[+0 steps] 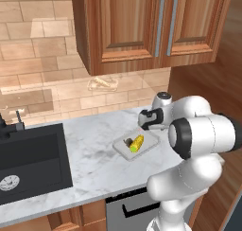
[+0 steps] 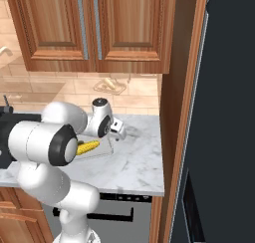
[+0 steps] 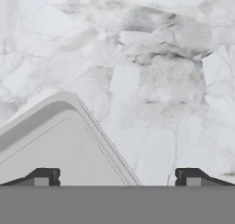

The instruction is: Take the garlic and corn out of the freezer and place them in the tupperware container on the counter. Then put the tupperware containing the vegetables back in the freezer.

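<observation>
**Tupperware loaded, ready to be picked up**

Tupperware (image 1: 150,141) sits on the worktop (image 1: 94,154) in our left base view, right of the sink (image 1: 30,159), with the corn (image 1: 137,143) and the garlic (image 1: 127,142) side by side inside it. Our hand (image 1: 145,122) hovers just above the tray's far corner.

From the right base view, the corn (image 2: 88,147) shows past our elbow, and the hand (image 2: 118,132) hangs near the tray's edge. The freezer (image 2: 229,112) stands dark at the right.

In the hand view, our fingertips (image 3: 46,176) are spread fully wide with nothing between them; one rounded tray corner (image 3: 64,126) lies below the left tip, bare marble below the right.

Both vegetables look placed, so we judge the next step is gripping the tray. We should straddle one wall, pinch it squarely, and lift level so nothing rolls out.
</observation>
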Robot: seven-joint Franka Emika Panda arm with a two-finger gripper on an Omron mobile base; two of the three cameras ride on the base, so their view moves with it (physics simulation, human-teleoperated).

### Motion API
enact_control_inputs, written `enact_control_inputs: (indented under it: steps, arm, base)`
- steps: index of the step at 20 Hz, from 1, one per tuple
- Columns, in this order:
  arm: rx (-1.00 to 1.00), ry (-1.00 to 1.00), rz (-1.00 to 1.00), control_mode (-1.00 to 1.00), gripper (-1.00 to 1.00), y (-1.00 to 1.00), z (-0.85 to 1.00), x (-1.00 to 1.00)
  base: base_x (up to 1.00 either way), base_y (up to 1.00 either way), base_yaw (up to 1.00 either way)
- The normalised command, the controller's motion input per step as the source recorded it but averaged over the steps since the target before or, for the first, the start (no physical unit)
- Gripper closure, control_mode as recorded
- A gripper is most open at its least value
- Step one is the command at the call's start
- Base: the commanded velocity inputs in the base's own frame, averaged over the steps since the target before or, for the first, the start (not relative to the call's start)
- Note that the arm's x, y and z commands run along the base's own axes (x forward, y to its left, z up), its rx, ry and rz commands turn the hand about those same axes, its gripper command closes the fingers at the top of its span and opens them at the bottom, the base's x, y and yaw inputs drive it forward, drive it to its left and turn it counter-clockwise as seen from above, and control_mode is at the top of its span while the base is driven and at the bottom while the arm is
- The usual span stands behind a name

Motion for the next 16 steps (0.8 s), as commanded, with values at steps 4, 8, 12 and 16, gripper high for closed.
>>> enact_control_inputs:
  steps: [4, 8, 12, 16]
  arm:
    - [0.0, 0.12, 0.0, -1.0, -1.0, -0.01, -0.27, 0.04]
    - [0.0, 0.12, 0.0, -1.0, -1.0, 0.0, -0.36, 0.0]
    - [0.0, 0.1, 0.0, -1.0, -1.0, 0.0, -0.38, 0.0]
    - [0.0, 0.02, 0.0, -1.0, -1.0, 0.0, -0.4, -0.04]
  base:
    - [0.0, 0.0, 0.0]
    - [0.0, 0.0, 0.0]
    - [0.0, 0.0, 0.0]
    - [0.0, 0.0, 0.0]
